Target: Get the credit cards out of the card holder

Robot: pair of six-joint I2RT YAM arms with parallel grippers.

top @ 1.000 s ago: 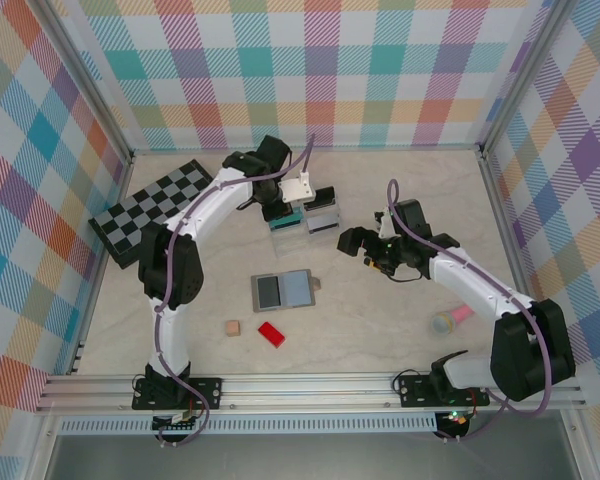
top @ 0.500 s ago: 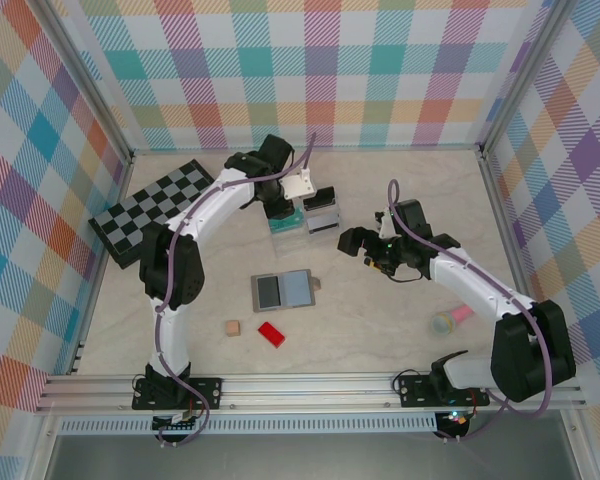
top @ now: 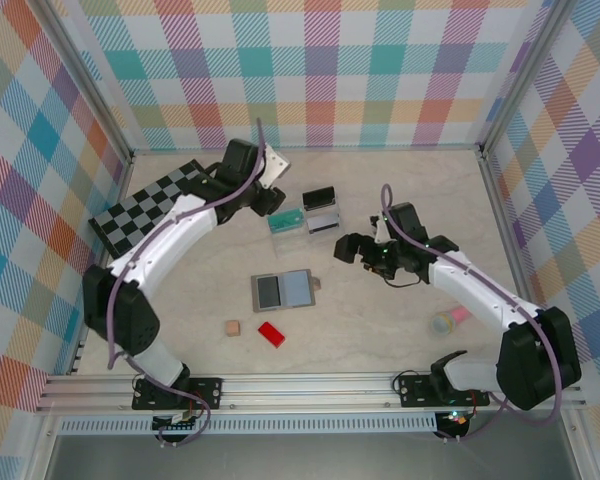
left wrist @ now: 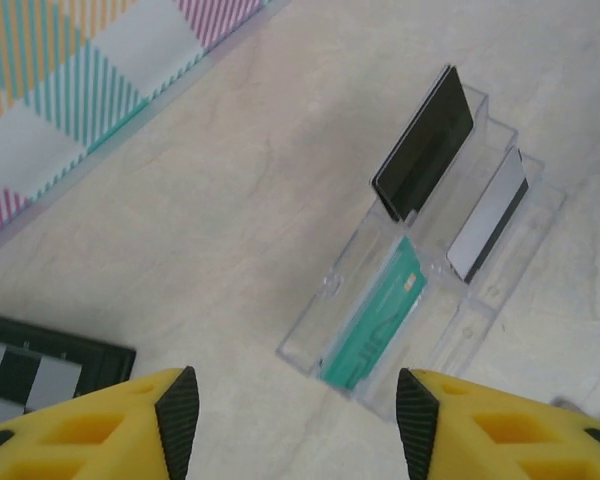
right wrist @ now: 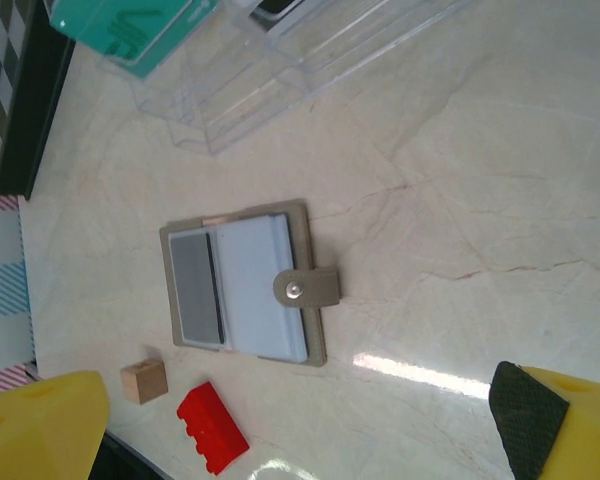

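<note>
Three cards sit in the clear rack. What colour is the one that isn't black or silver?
Teal. The card shows best in the left wrist view.

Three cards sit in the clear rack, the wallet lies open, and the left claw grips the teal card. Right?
No: the left wrist view shows the left claw open, off the teal card in the rack. The rest holds.

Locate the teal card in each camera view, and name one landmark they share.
Top external: the teal card sits just behind centre, toward the far wall.
Left wrist: lower centre.
Right wrist: top-left corner, cut by the frame edge.
Shared landmark: the chessboard, left of the card in all three.
</note>
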